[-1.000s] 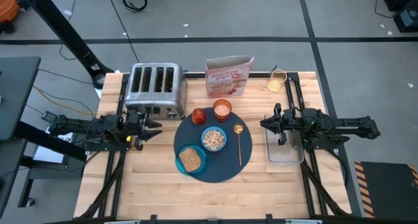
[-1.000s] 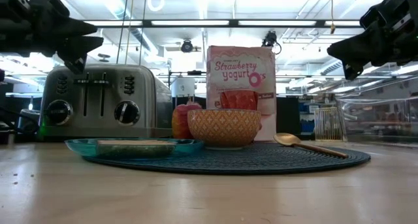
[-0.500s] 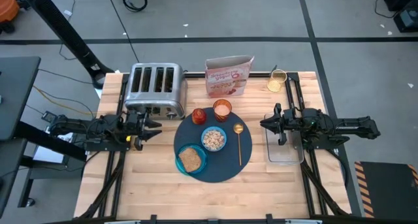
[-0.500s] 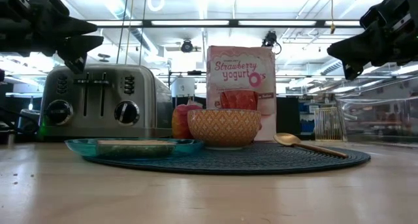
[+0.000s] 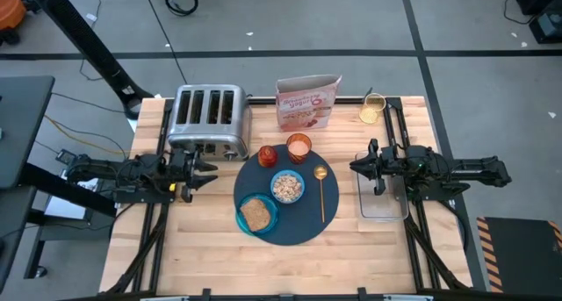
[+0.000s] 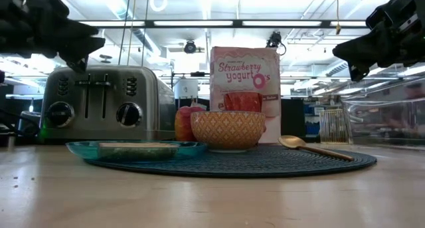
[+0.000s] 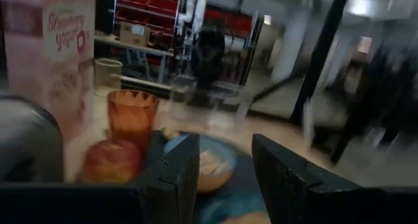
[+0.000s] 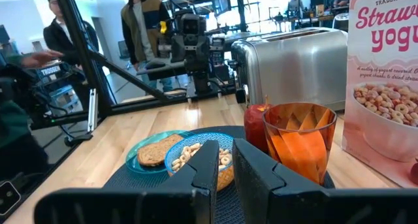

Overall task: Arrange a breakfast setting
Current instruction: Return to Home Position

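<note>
A round dark slate-blue mat (image 5: 294, 224) lies mid-table. On it rest a blue bowl (image 5: 287, 187) of cereal, a teal plate (image 5: 242, 220) carrying a toast slice (image 5: 255, 214), a red fruit (image 5: 267, 155), an amber cup (image 5: 299, 147) and a gold spoon (image 5: 321, 191). My left gripper (image 5: 209, 171) hovers level at the mat's left, open, with nothing between its fingers (image 7: 171, 178). My right gripper (image 5: 355, 167) hovers level at the mat's right, shut on nothing, its fingers (image 8: 208, 168) close together.
A steel toaster (image 5: 208, 121), a cereal box (image 5: 307, 103) and a small glass jar (image 5: 372, 110) stand along the far edge. A clear container (image 5: 384, 204) lies under the right arm. People (image 8: 140, 28) stand beyond the table's left side.
</note>
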`<state>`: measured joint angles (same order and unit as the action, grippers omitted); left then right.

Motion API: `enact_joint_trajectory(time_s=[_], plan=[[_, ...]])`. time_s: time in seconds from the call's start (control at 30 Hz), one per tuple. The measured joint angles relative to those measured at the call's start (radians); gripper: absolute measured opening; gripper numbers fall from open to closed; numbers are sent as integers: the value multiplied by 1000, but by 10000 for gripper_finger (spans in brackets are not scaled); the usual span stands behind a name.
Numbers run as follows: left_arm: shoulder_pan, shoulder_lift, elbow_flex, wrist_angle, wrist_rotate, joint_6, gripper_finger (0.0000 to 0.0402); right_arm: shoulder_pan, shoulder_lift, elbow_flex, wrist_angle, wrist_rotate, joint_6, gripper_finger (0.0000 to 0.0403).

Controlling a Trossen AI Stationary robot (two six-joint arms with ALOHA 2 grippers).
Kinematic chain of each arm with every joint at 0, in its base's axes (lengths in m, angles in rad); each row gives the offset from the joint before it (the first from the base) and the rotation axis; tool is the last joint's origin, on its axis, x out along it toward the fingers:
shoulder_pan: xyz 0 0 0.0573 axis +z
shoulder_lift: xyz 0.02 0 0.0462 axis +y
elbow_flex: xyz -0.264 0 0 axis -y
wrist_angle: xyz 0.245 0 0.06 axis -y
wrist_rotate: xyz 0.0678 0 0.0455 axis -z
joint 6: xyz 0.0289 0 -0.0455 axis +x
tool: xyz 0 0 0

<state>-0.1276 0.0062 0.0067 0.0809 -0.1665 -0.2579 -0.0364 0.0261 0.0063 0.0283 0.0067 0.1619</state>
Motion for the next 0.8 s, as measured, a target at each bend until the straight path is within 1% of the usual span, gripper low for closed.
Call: enact_joint_trajectory(time_s=[0.1, 0.17, 0.43, 0.8], plan=[[0, 7, 1, -23, 8, 199, 146, 0, 0, 0, 0, 0, 0, 55], [0, 17, 1, -26, 6, 275, 146, 0, 0, 0, 0, 0, 0, 55], [27, 11, 0, -19, -4, 290, 146, 0, 0, 0, 1, 0, 0, 55], [29, 13, 0, -1, -8, 289, 146, 0, 0, 0, 1, 0, 0, 55]])
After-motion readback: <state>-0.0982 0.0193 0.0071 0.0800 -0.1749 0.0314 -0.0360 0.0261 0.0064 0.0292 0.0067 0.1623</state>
